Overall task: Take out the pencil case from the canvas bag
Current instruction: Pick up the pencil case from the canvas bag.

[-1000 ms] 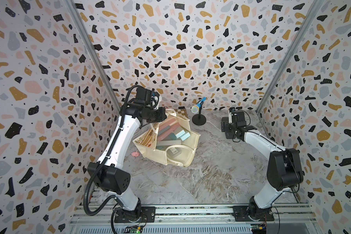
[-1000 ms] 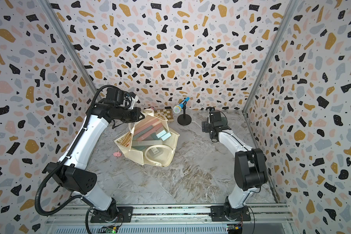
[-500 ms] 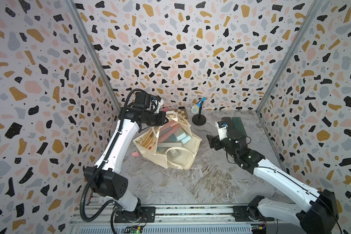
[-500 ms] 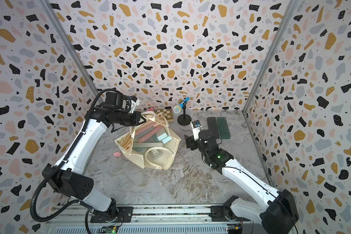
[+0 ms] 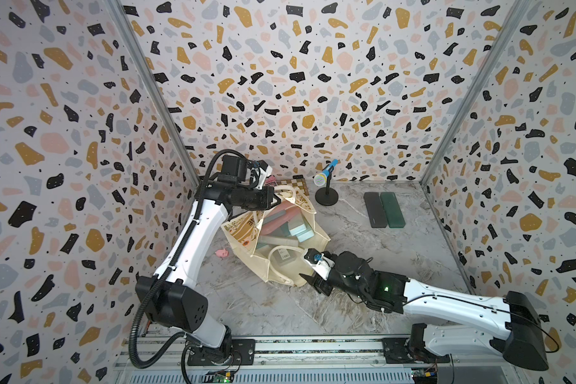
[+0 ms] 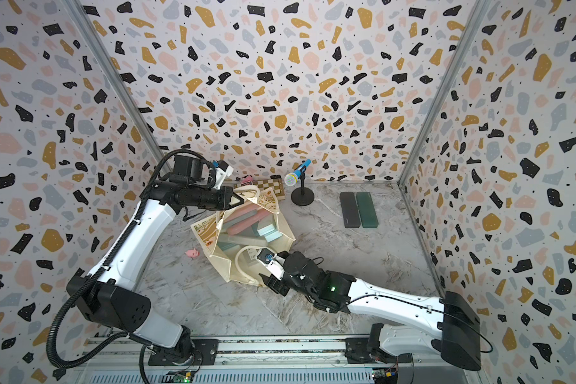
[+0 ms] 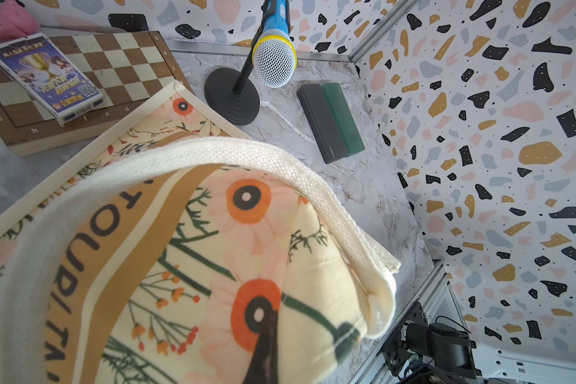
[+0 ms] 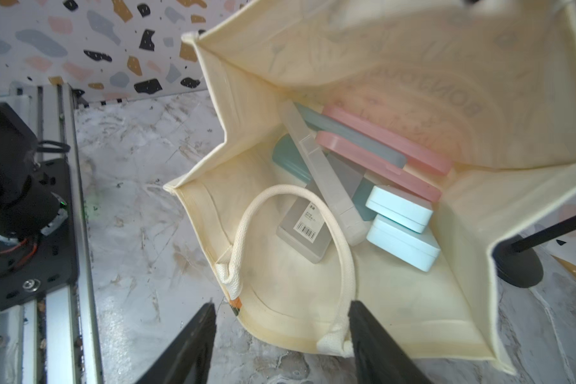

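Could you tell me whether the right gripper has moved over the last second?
Yes. The right gripper has swung away from the microphone stand, toward the camera, and now sits at the near rim of the canvas bag.

The grey marbled table (image 5: 363, 309) carried the canvas bag (image 5: 263, 269) near its middle. By the back wall were a chessboard (image 5: 296, 184) and a microphone stand (image 5: 326, 199). A black case (image 5: 374, 210) and a green case (image 5: 392, 210) lay touching. A small pink thing (image 5: 222, 253) lay beside the bag.
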You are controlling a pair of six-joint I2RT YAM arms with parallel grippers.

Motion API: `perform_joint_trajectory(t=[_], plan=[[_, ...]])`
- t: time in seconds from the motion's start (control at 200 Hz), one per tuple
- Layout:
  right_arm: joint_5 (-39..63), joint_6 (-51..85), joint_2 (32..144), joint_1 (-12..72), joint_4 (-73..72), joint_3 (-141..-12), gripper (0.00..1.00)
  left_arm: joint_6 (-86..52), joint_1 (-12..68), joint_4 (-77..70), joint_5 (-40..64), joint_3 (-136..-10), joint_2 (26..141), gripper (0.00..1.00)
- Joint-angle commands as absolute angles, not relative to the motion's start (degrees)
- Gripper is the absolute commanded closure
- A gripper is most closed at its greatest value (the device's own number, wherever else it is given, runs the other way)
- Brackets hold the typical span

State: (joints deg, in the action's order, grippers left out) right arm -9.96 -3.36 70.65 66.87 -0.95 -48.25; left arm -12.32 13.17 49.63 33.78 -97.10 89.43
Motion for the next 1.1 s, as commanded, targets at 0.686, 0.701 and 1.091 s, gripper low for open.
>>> perform_joint_trajectory(t=[0.686, 0.701, 1.091], plan=[[0.44, -15.60, 103.26, 55.33, 0.01, -75.60, 0.44, -10.61, 13.05, 47.02, 38.69, -98.09, 86.01, 1.00], [0.32, -15.78, 103.68, 55.25, 0.17, -76.03, 0.44, -10.55, 13.09, 46.96, 38.74, -98.09, 86.04, 1.00], [0.34, -18.84, 112.93, 53.74, 5.19, -85.38, 0.47, -10.55, 13.00, 47.29, 38.85, -98.02, 86.35, 1.00]])
